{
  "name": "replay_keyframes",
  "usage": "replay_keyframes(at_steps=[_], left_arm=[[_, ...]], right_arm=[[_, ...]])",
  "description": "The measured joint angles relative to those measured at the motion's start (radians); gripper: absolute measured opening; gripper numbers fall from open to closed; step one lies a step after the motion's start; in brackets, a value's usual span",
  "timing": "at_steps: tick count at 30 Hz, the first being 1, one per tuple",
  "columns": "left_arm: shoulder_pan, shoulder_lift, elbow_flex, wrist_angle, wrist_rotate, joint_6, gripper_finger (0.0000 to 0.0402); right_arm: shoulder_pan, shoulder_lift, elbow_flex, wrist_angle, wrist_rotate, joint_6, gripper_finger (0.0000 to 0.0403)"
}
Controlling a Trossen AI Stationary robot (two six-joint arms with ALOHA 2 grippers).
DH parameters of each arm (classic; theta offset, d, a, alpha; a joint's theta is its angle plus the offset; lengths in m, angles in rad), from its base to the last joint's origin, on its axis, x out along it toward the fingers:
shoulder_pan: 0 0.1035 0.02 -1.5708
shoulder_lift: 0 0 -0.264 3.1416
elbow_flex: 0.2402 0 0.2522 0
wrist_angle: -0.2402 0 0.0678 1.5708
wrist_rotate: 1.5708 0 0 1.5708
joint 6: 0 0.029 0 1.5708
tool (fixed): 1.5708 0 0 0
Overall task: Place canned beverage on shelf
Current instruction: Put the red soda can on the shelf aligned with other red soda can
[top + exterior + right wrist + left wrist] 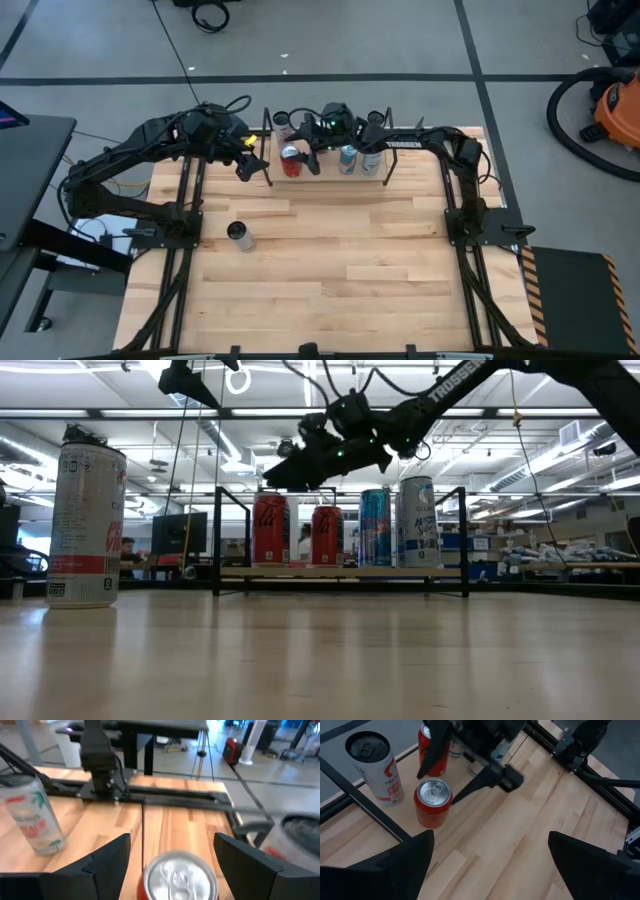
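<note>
**Cans lined up on shelf at worktop's far edge**

Nearest the low camera, a lone white can, upright on the worktop toward its left edge, well apart from the rest. At the far edge, the shelf carrying two red cans, a blue can and a pale can. Above a red can, right gripper, fingers spread, nothing held. Just left of the shelf, left gripper, wide open, empty.
</note>
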Motion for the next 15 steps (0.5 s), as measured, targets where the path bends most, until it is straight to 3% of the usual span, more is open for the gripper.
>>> replay_keyframes(at_steps=[15], left_arm=[[0.0, 0.0, 0.0, 0.0, -0.012, -0.001, 0.0394]], right_arm=[[0.006, 0.019, 0.0, -0.036, 0.074, 0.012, 0.0295]])
